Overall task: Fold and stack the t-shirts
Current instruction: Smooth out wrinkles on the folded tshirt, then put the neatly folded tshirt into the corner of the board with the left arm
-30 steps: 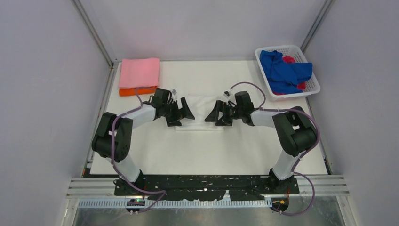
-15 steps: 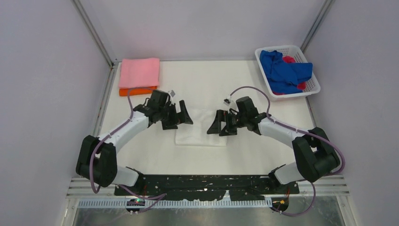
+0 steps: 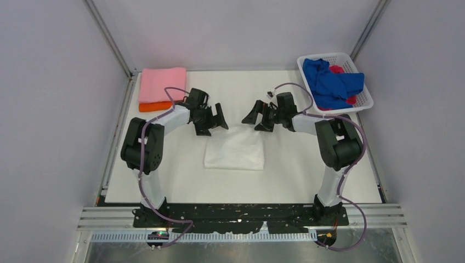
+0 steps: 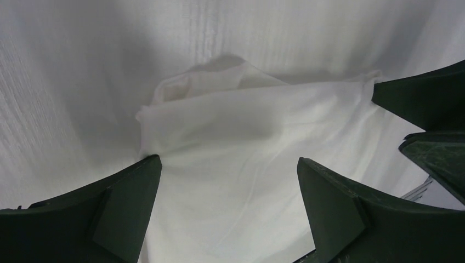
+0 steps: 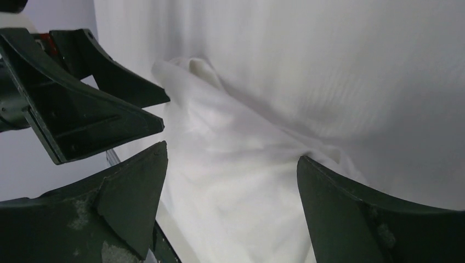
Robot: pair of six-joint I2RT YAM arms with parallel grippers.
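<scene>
Left jaws and right jaws both stand spread wide and empty, facing each other just above the far edge of the white t-shirt [image 3: 234,154], a soft, creased, roughly square fold lying mid-table [image 3: 296,175]. Its print is hidden. At the far left, the neatly squared pink t-shirt [image 3: 162,84] covers most of the orange t-shirt [image 3: 152,106]. The crumpled blue t-shirt [image 3: 329,82] nearly buries the red t-shirt [image 3: 337,69] in the plastic lattice basket [image 3: 307,64].
</scene>
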